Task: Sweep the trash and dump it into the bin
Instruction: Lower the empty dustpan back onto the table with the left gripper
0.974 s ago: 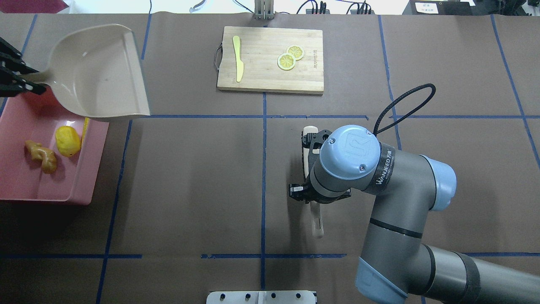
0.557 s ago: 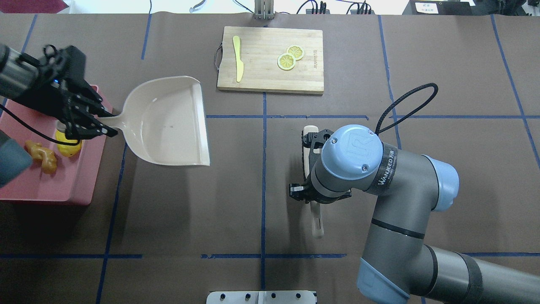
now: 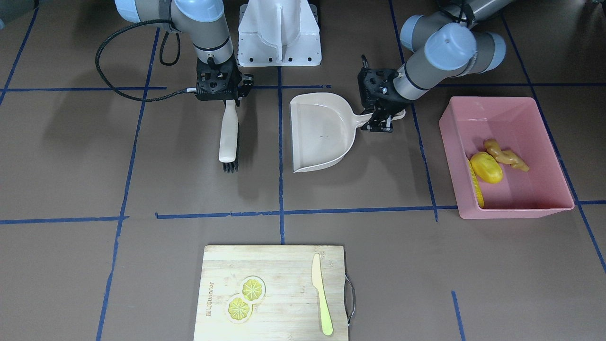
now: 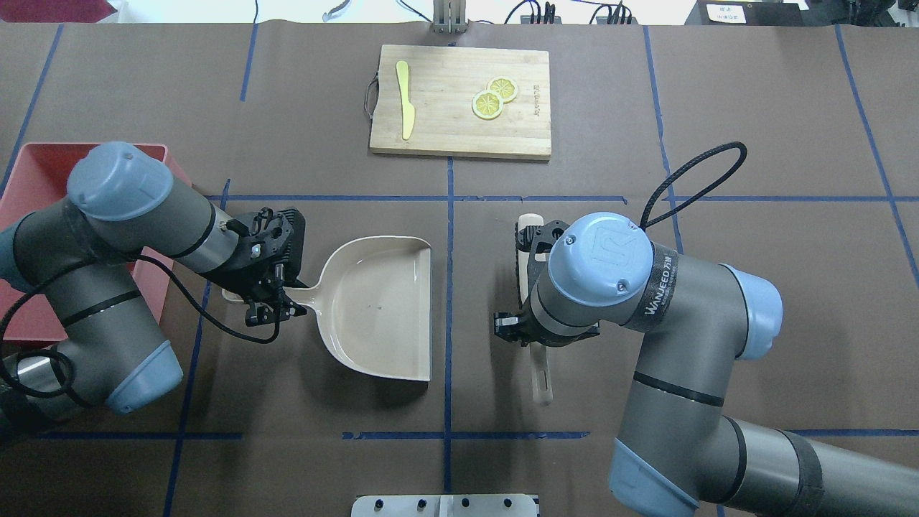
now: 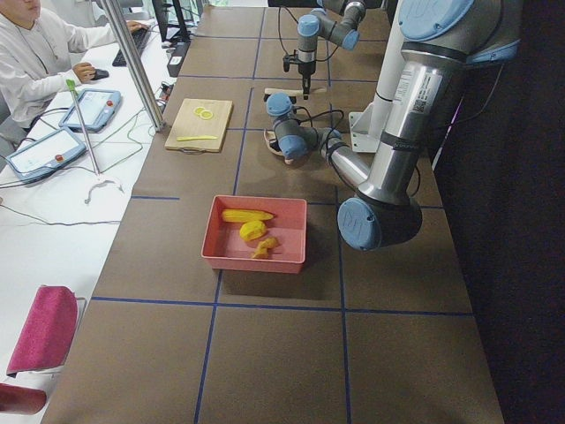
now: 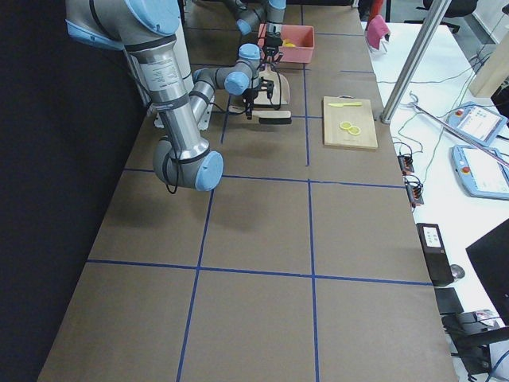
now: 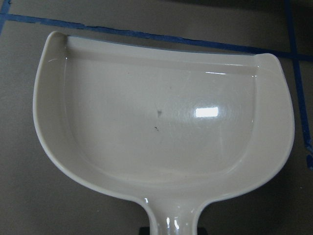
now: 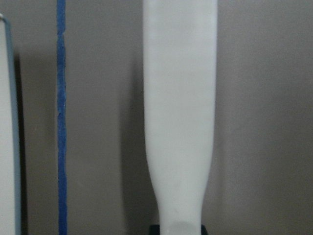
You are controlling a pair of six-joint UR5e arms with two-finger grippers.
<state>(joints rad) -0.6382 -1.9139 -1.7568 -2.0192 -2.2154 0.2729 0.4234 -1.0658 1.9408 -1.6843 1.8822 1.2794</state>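
Mid-frame in the front-facing view, the left gripper (image 3: 382,118) was clamped on the handle of the beige dustpan (image 3: 319,135). At upper left, the right gripper (image 3: 228,101) gripped the brush (image 3: 228,137). The corn cob (image 3: 476,185), yellow lump (image 3: 486,168) and ginger root (image 3: 505,155) lay inside the pink bin (image 3: 516,207) at right.

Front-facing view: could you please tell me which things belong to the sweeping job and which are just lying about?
Job: dustpan, brush, pink bin, corn cob, yellow lump, ginger root.
Lying about: cutting board, lemon slices, pale yellow knife.
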